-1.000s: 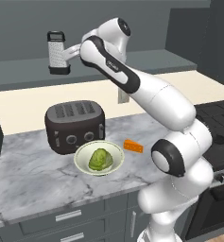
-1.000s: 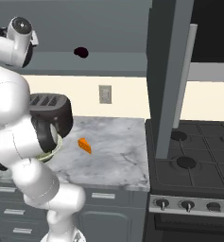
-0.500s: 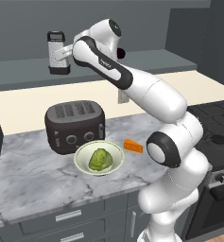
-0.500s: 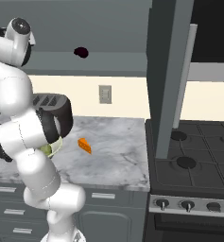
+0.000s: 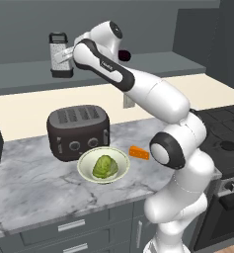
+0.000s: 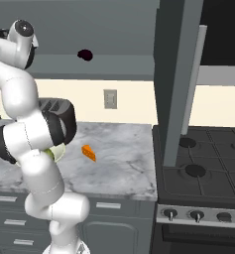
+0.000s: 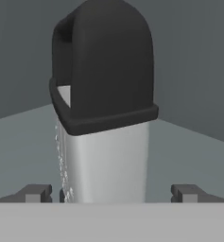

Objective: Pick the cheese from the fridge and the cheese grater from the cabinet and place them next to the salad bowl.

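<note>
Since the earlier frames the arm has reached further toward the cabinet shelf, bringing the gripper (image 5: 65, 53) up against the cheese grater (image 5: 60, 54), which itself stands where it stood before. In the left base view the grater is upright on the long dark shelf of the cabinet (image 5: 153, 64), above and just left of the toaster (image 5: 79, 131). The hand partly covers its right side there, so whether metal and fingers touch cannot be told.

In the hand view the cheese grater (image 7: 104, 104) rises between the two fingertips (image 7: 35, 193); the jaws stand wide apart, one on each side of its silver body with a gap showing at both, so the tool is released and clasps nothing. The grater's base is cut off at the bottom of that view, and its perforations show only as a faint dotted strip down the left edge.

The cheese (image 5: 139, 152) lies on the marble counter (image 5: 34, 188) just right of the salad bowl (image 5: 103, 165), which sits in front of the toaster. From the right base view the arm hides most of the bowl and toaster; the cheese (image 6: 88, 153) lies in the open. A small dark object (image 6: 84, 55) rests on the shelf right of the toaster; too small to identify. No writing or brand is readable anywhere.
</note>
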Controlling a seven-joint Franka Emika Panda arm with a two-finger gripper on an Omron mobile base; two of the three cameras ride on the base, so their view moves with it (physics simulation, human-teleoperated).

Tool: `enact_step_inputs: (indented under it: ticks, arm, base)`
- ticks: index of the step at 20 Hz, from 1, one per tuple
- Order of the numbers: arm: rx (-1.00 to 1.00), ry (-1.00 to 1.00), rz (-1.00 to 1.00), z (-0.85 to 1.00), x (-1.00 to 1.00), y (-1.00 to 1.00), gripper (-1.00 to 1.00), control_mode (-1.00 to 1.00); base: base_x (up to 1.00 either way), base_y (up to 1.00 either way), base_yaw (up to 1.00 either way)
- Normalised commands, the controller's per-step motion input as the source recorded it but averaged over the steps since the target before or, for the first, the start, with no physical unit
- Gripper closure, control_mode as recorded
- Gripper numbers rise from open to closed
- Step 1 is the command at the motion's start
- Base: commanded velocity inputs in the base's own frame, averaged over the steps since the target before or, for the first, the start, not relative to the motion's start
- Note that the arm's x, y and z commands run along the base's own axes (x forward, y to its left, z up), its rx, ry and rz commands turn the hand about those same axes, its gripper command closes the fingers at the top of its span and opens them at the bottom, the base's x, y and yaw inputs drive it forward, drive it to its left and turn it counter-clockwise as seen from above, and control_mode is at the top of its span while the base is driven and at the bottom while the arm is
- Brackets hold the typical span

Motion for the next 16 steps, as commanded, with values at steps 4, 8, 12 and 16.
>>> enact_step_inputs:
  ticks: [4,8,12,16]
  arm:
    - [0.0,0.0,0.0,0.0,0.0,0.03,-1.0,-1.0]
    - [0.0,0.0,0.0,0.0,0.0,0.03,1.0,-1.0]
    - [0.0,0.0,0.0,0.0,0.0,0.01,1.0,-1.0]
    - [0.0,0.0,0.0,0.0,0.0,0.0,1.0,-1.0]
  base:
    - [0.0,0.0,0.0]
    - [0.0,0.0,0.0]
    - [0.0,0.0,0.0]
    - [0.0,0.0,0.0]
